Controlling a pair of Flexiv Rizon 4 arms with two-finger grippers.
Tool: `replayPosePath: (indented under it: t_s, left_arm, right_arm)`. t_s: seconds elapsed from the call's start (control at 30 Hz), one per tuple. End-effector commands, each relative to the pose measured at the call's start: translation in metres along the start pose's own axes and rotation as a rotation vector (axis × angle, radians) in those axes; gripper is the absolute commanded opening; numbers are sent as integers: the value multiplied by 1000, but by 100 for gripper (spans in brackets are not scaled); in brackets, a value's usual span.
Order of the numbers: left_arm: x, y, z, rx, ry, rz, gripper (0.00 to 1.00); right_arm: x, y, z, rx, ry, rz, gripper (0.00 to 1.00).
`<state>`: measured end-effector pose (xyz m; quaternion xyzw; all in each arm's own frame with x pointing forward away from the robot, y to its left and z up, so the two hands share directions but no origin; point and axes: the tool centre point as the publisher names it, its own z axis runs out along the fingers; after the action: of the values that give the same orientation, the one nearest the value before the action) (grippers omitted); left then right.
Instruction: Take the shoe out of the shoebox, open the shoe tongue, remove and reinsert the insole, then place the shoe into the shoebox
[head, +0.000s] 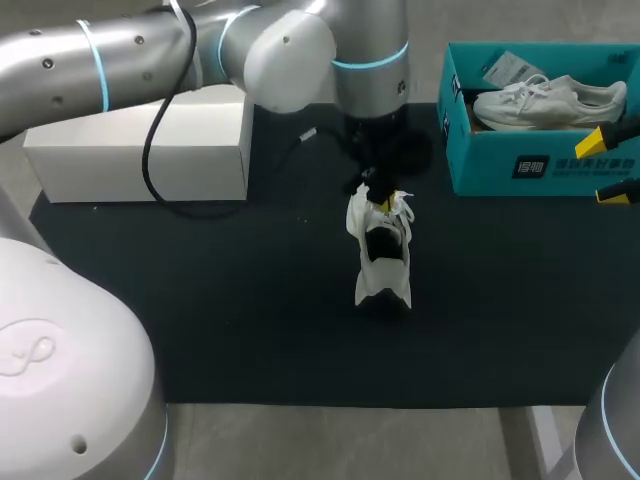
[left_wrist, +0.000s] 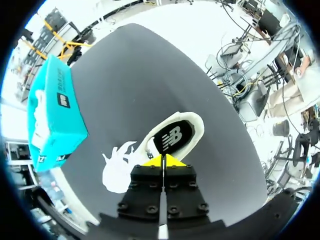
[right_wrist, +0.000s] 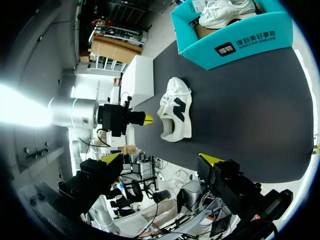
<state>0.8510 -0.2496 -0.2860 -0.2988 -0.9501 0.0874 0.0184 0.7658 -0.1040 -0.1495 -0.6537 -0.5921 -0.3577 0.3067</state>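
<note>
Insole step, I judge: my left claw (left_wrist: 163, 161) is pinched together at the shoe (head: 380, 262) mouth (right claw (right_wrist: 161, 158) gapes apart); next, draw the insole (left_wrist: 172, 137) out

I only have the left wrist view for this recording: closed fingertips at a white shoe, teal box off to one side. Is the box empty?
Observer: No. The head view shows a second white shoe lying inside the shoebox.
Operator: And the other arm?
Observer: The right gripper is open with nothing between its fingers. It is well apart from the shoe on the dark mat.
Operator: How does the shoe at my gripper sit?
Observer: The right wrist view shows it side on, resting on its sole, with the left gripper at its opening.
</note>
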Motion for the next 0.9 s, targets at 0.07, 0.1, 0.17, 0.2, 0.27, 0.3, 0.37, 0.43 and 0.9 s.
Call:
replayPosePath:
  t_s: [0.07,0.1,0.17,0.2,0.27,0.3,0.37,0.43,0.9]
  left_arm:
    - [21,0,-10,146,45,-679,0]
    - [23,-2,-10,140,45,-692,0]
    - [24,-6,-13,86,60,-658,0]
    - [24,-6,-13,86,60,-658,0]
    - [24,-6,-13,86,60,-658,0]
    - [24,-6,-13,86,60,-658,0]
    - [24,-6,-13,86,60,-658,0]
    - [24,-6,-13,86,60,-658,0]
    - [52,-38,-7,91,51,-478,7]
  right_arm:
    - [0,0,0,1,-3,1,100]
    - [0,0,0,1,-3,1,100]
    - [0,0,0,1,-3,1,100]
    - [0,0,0,1,-3,1,100]
    - [0,0,0,1,-3,1,100]
    - [0,0,0,1,-3,1,100]
    - [0,0,0,1,-3,1,100]
    - [0,0,0,1,-3,1,100]
    - [0,0,0,1,-3,1,100]
